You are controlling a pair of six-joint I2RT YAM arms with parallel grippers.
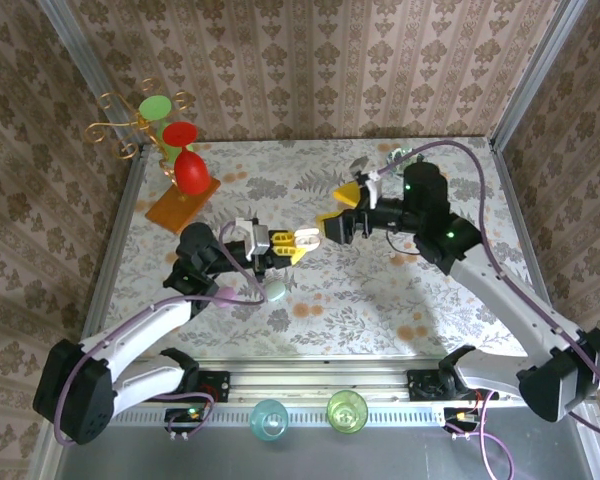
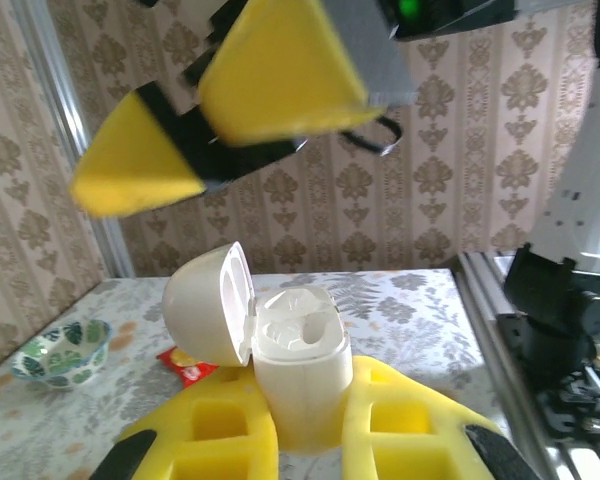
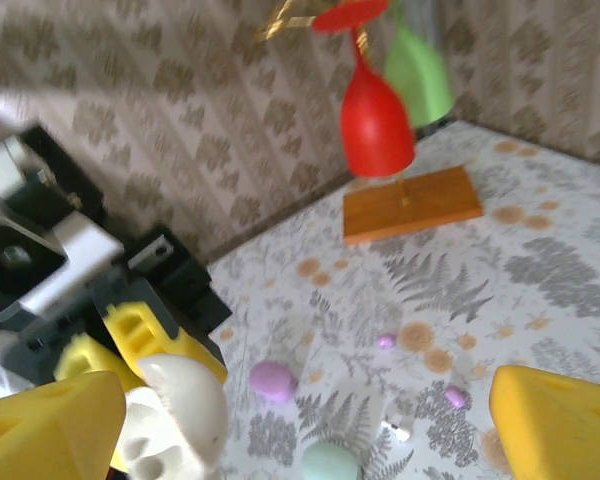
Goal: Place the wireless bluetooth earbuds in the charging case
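Note:
My left gripper [image 2: 300,425] is shut on a white charging case [image 2: 298,365] and holds it upright above the table with its lid [image 2: 205,305] swung open to the left. The wells show pale shapes; I cannot tell whether buds sit in them. My right gripper [image 2: 205,125] hangs open just above the case, nothing between its yellow fingertips [image 3: 50,425]. In the top view both grippers meet mid-table, left gripper [image 1: 290,243] and right gripper [image 1: 337,210]. Two tiny lilac earbuds [image 3: 385,341] [image 3: 455,396] lie on the table below.
A lilac case [image 3: 272,380] and a mint case [image 3: 330,463] lie shut on the cloth near the left arm. At the back left, an orange board [image 1: 183,205] carries red and green goblets [image 1: 190,170]. A small bowl [image 2: 60,348] and two cups [image 1: 269,418] stand at the edges.

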